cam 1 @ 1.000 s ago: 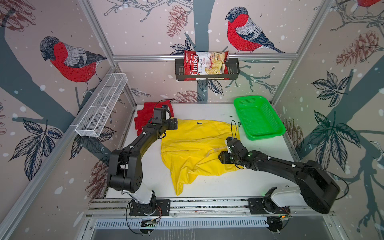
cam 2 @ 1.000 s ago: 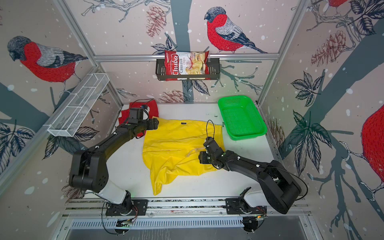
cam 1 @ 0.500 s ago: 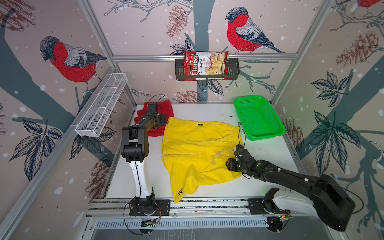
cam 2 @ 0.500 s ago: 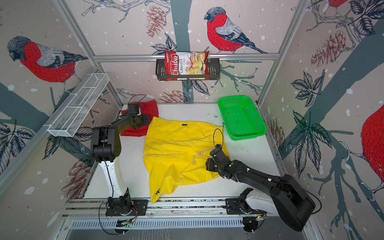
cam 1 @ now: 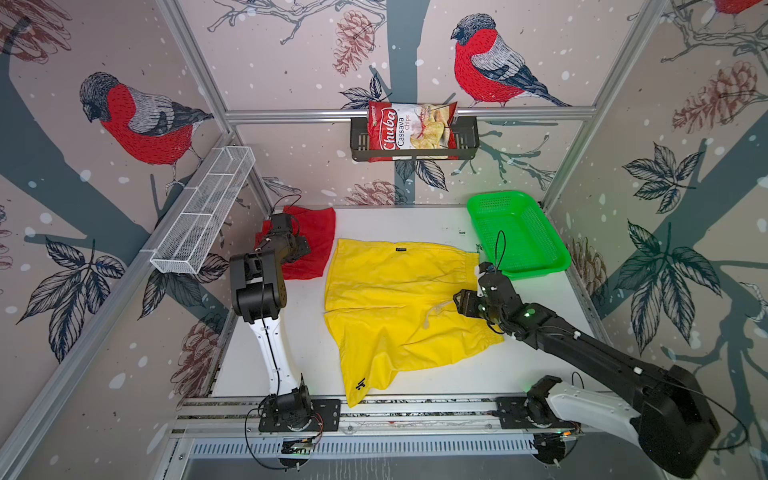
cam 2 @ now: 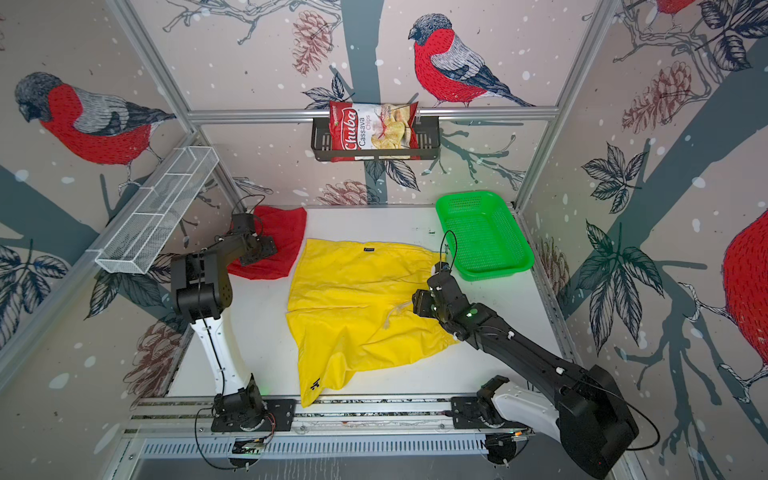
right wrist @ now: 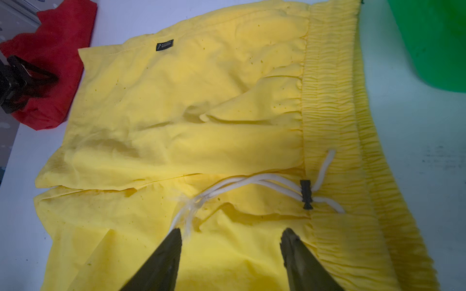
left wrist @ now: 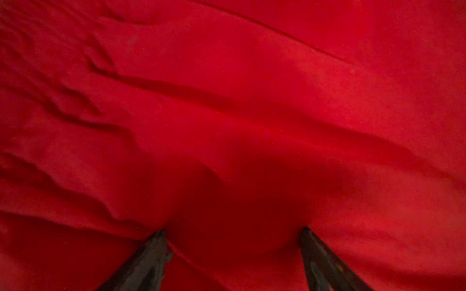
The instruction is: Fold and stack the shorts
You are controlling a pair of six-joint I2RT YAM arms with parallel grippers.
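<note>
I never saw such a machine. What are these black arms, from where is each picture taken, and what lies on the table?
They are two robot arms, each ending in a two-fingered gripper. Both top views look down on the whole white table. The two close pictures come from cameras on the arms' wrists. The left gripper is open, close over the red shorts in the far corner. The right gripper is open above the yellow shorts spread in the middle, near their white drawstring. A green basket stands beside them. Nothing is held.
</note>
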